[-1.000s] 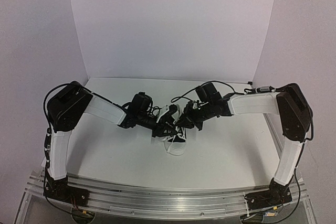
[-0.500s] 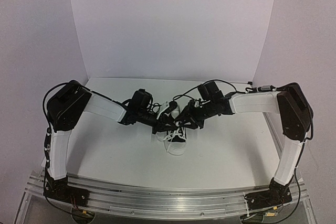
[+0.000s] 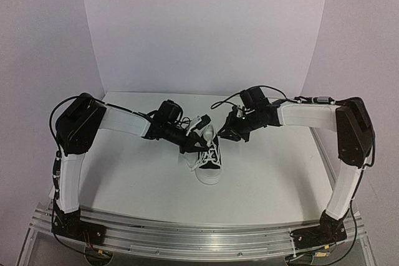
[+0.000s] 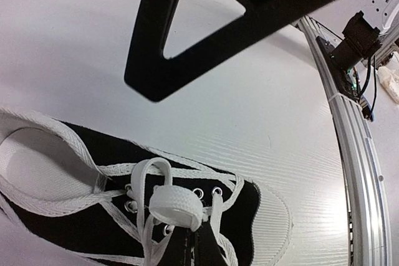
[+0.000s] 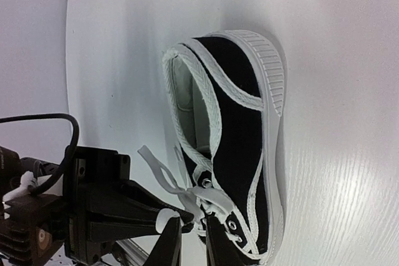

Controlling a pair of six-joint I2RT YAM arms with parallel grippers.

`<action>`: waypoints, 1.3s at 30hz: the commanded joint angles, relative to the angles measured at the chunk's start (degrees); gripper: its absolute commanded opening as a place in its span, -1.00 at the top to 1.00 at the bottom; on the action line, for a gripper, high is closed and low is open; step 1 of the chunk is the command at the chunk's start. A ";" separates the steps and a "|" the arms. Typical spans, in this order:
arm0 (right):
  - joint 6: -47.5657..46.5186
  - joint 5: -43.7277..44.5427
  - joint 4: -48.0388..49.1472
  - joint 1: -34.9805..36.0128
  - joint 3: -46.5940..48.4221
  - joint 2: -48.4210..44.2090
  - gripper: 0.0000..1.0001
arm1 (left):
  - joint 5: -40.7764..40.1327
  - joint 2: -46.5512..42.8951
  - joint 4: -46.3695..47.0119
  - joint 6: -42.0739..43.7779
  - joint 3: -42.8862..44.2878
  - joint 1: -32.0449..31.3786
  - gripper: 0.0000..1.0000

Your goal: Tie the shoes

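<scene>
Top external shows, nearest, the aluminium rail [image 3: 199,236] with both arm bases bolted to it. Beyond it the white tabletop [image 3: 124,182] carries the sneaker [image 3: 209,165]. It stands upright on its sole near the middle, with the white toe cap [image 3: 209,177] toward the rail and the heel opening toward the back. The left arm [image 3: 124,128] and right arm [image 3: 308,119] reach inward and meet over the sneaker's far half. The left fingers [image 3: 192,144] are at its left edge and the right fingers [image 3: 228,133] are just beside its right rear. The laces [image 3: 212,152] run white across the tongue.

Left wrist view has the black canvas along the bottom, toe cap to the right. The left fingers are closed together. One of the right fingers hangs clear, with bare tabletop showing beneath it. The left ones show only as dark tips at the bottom edge, and a flat loop of lace sits right at those tips.

Right wrist view shows the sneaker from its side. The two dark tips of the right fingers rise from the bottom edge with a narrow gap between them, just beside the bunched lace at the upper eyelets. Whether they pinch it I cannot tell. The left fingers come in from the left, touching a lace end.

Farthest back stands the pale backdrop [image 3: 199,29].
</scene>
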 commanded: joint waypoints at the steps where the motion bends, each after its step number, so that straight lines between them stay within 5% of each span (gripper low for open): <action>1: -5.80 1.78 -3.42 1.74 3.11 3.70 0.65 | 0.67 1.39 -3.14 -1.77 2.90 0.12 1.00; 9: -6.56 0.49 -3.49 2.13 3.40 6.54 0.50 | 0.71 3.19 -5.34 -2.58 4.80 0.08 1.00; 17: -6.58 0.14 -3.44 2.16 4.71 7.49 1.00 | 1.18 3.77 -6.06 -3.20 5.77 0.12 1.00; 39: -7.50 -2.55 -3.54 5.71 3.29 -0.09 1.00 | 2.90 7.30 -11.38 -2.60 11.07 0.08 1.00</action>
